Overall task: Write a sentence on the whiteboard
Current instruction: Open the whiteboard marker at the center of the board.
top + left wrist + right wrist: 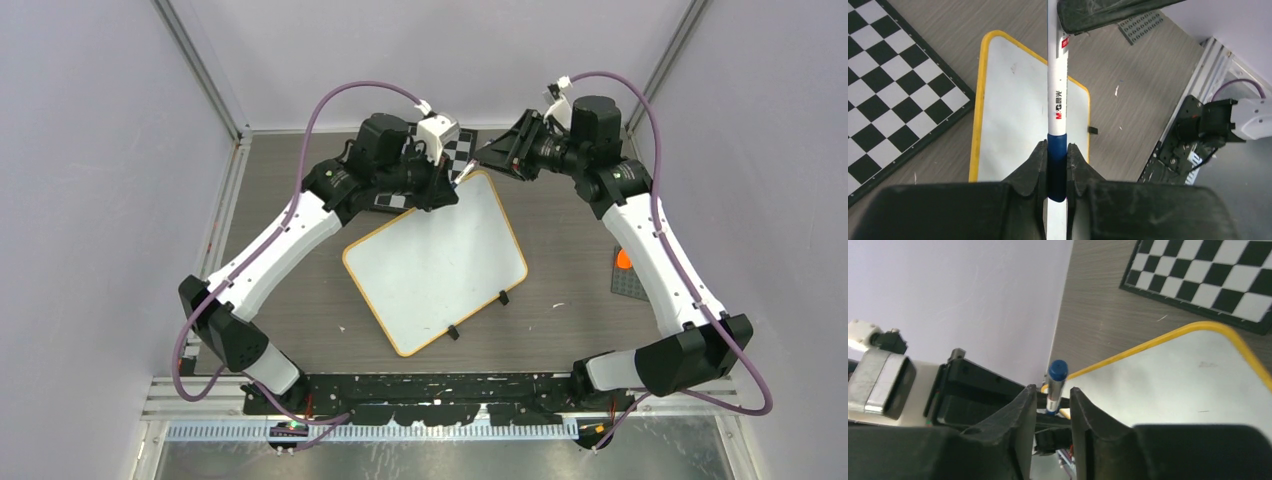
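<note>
while the whiteboard [435, 265] lies flat on the table [570, 320], askew to the arm bases, its face is blank: a few faint specks, no strokes. writing not begun.

marker [1057, 90] is up in the air over the board's far corner, near the chessboard [893, 85], bridged between both grippers. left gripper [1057, 167]: jaws closed tight on the marker's blue end, pads pressed to both sides. right gripper [1052, 392]: jaws narrowly parted with the white barrel between them; cannot tell whether the pads grip it or only flank it.

blue end looks like the cap, seated on the barrel. that is a judgement, seam not clear. no tip exposed in any view.

done, by my read: marker fetched and lifted. left to do: cap off, one arm takes the barrel alone, tip down to the board, the whole sentence to write. early stage. black clips [503, 297] sit on the board's near edge, well apart from the grippers.
</note>
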